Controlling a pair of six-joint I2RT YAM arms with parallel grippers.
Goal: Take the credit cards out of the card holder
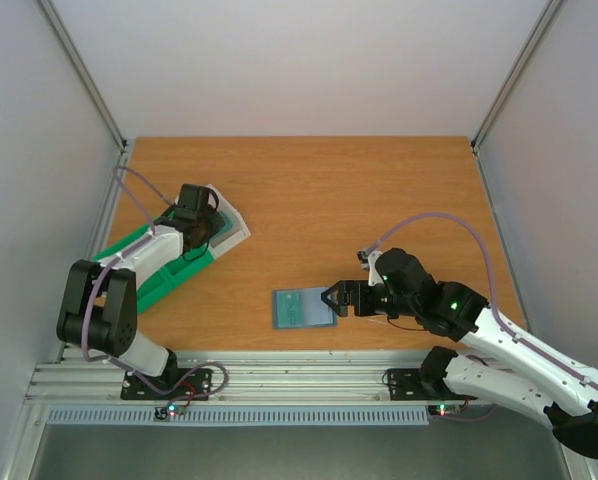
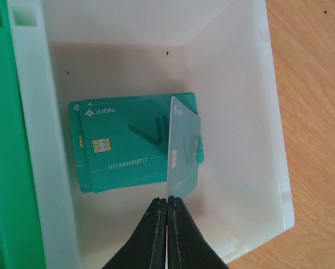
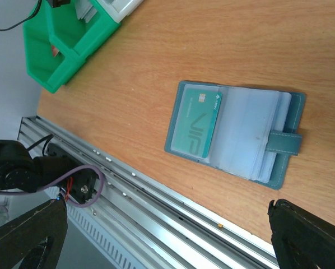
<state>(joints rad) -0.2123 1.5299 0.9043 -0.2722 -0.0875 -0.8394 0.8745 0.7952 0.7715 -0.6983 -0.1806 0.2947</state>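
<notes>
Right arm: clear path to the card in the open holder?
Probably yes: the right gripper stands open beside the card holder, which lies flat and open, teal card face up, nothing between them.

The open teal card holder (image 3: 235, 131) is lying near centre, holding one teal card (image 3: 196, 124); stacked teal cards (image 2: 125, 143) are lying at left, a pale card (image 2: 184, 148) standing edgewise over them

Bare table (image 1: 379, 200) lies all round the card holder (image 3: 246, 134) — the green tray (image 3: 44, 75) stands well apart, off left.
</notes>
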